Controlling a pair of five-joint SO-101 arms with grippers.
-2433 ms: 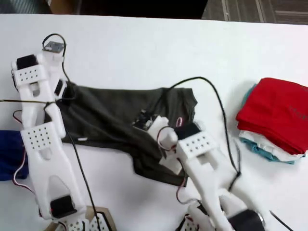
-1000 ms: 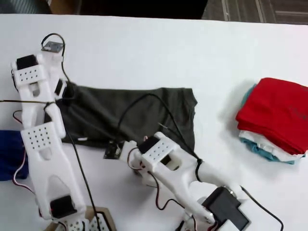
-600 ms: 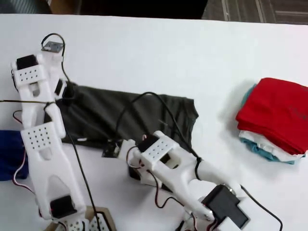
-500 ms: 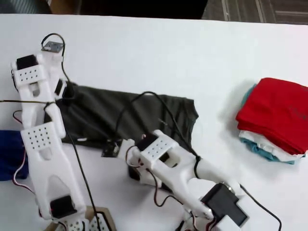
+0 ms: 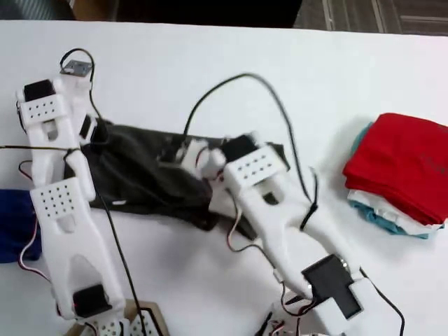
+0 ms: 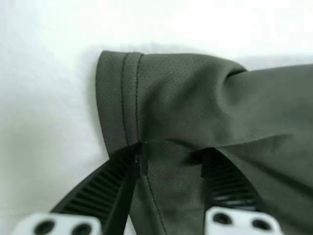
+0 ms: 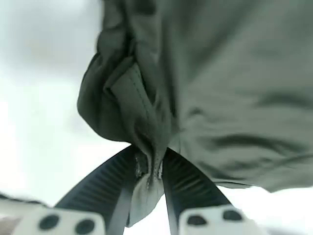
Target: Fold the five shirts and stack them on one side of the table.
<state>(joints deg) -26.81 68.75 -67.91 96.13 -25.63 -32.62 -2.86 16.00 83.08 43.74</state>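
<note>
The dark green shirt (image 5: 143, 178) lies rumpled on the white table (image 5: 210, 70), a little toward nine o'clock from the middle. The left gripper (image 6: 168, 159) sits at the shirt's nine o'clock end, its jaws narrow with a fold of the hemmed edge nipped between them. The right gripper (image 7: 149, 169) is over the shirt's six o'clock edge near the middle, pinched tight on a bunched wad of the cloth that puckers around it. At three o'clock on the table sits a stack (image 5: 395, 175) of folded shirts, red on top, white and teal beneath. A blue shirt (image 5: 14, 224) lies at the eight o'clock edge, beside the left arm.
</note>
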